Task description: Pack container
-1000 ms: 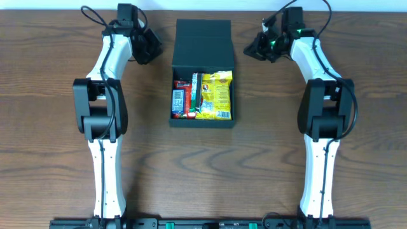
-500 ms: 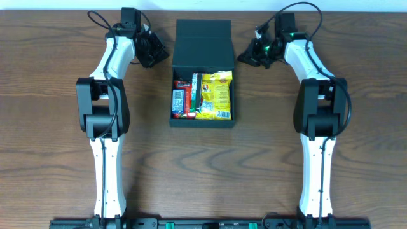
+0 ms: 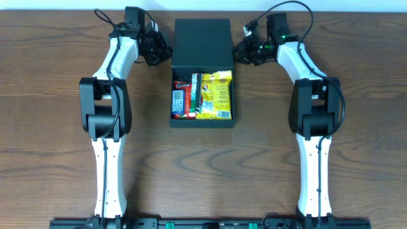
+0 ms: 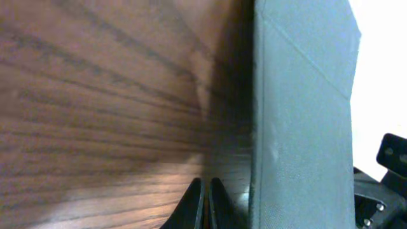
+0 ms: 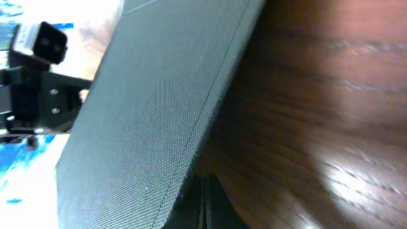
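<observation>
Overhead: the container (image 3: pixel 202 123) sits at the far middle of the bench (image 3: pixel 51 127). Its tray half is on the near side, and its lid (image 3: pixel 202 39) is thrown open toward the far edge. A yellow packet (image 3: pixel 216 95) and some smaller packets (image 3: pixel 181 98) fill the tray. The left jaws are clenched on nothing just beside the lid's left edge, and the right jaws are clenched on nothing just beside its right edge. I judge the step in hand to be closing the lid. To do it well I would keep both tips low on the wood and slide them under the flap's side edges evenly. I would then raise both sides together, so the flap turns on its hinge without twisting or dragging the tray. From above I cannot tell whether either tip touches the cardboard, or whether the flap lies flat. Left wrist: my fingertips (image 4: pixel 197 203) are pressed together at the bottom of the frame, over wood. The lid's grey face is just to their right across a dark strip of shadow, so any gap beneath the edge is hidden. Black hardware (image 4: pixel 391 159) is cut off at the far right; I take it for the other arm. Right wrist: the lid fills the left of the frame. The tips are dark and blurred against shadow at the bottom edge, so I cannot judge contact. Neither wrist view shows the tray or the packets.
</observation>
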`<state>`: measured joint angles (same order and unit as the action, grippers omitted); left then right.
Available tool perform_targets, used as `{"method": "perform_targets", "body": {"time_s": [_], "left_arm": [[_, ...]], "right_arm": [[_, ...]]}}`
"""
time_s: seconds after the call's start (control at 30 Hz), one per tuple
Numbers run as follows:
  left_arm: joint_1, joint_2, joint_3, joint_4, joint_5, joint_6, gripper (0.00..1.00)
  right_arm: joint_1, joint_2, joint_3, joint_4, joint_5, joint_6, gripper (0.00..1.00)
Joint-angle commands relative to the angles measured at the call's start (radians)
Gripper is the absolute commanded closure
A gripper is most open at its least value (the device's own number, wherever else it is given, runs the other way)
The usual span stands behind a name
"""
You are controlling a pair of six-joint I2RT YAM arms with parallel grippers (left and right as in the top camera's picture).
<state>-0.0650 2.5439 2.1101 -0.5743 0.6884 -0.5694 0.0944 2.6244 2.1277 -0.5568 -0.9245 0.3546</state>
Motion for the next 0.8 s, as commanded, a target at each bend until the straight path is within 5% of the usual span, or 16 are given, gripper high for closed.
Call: {"method": "perform_targets", "body": {"time_s": [0.0, 0.77], "left_arm": [[0.005, 0.020, 0.023, 0.021, 0.064, 0.037, 0.94], [0.027, 0.019, 0.320, -0.063, 0.255, 0.254, 0.94]], "right_arm": [[-0.010, 0.014, 0.012, 0.018, -0.111, -0.031, 0.99], [-0.047, -0.155, 0.014, 0.100, -0.240, -0.143, 0.99]]}}
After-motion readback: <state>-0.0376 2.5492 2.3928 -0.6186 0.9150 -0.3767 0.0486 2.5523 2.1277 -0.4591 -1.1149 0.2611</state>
